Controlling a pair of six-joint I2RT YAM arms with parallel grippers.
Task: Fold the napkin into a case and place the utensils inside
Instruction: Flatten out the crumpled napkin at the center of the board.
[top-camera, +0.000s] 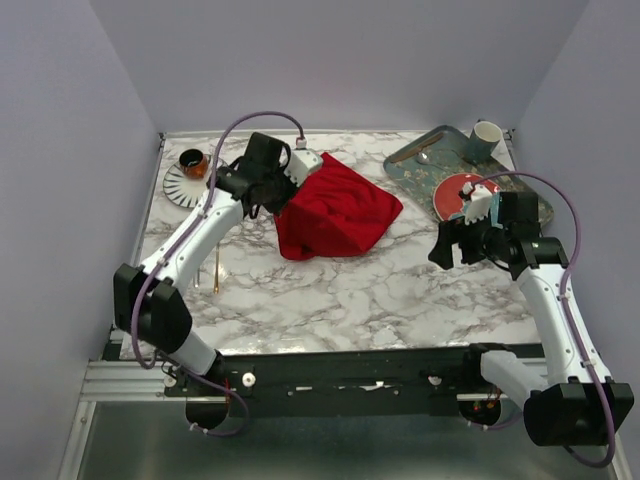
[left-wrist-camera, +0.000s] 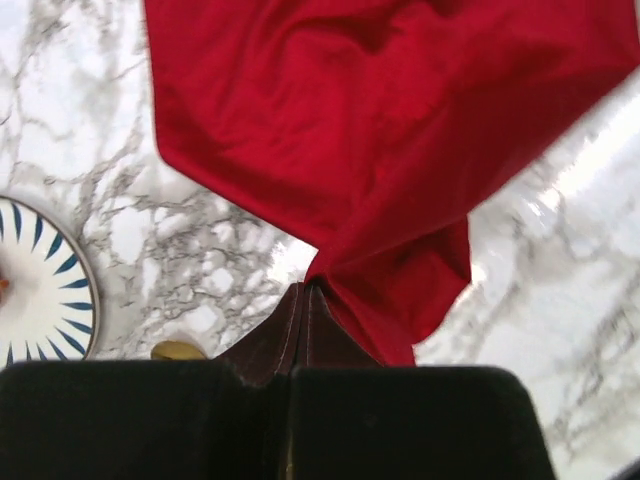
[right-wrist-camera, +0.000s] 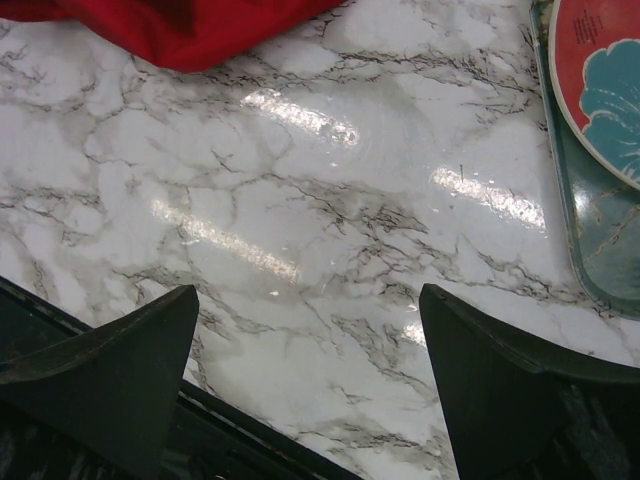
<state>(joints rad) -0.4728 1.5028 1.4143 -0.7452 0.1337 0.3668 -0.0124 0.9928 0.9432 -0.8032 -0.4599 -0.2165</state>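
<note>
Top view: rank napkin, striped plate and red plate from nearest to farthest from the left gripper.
1. Napkin, pinched in the left gripper.
2. Striped plate, far-left corner.
3. Red plate, over at the right.

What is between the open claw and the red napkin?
Just bare marble table. The right wrist view shows nothing else from the right gripper up to the napkin.

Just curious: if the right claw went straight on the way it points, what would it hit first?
Probably bare marble table; the open right claw tilts down at it. The red napkin lies farther on.
</note>
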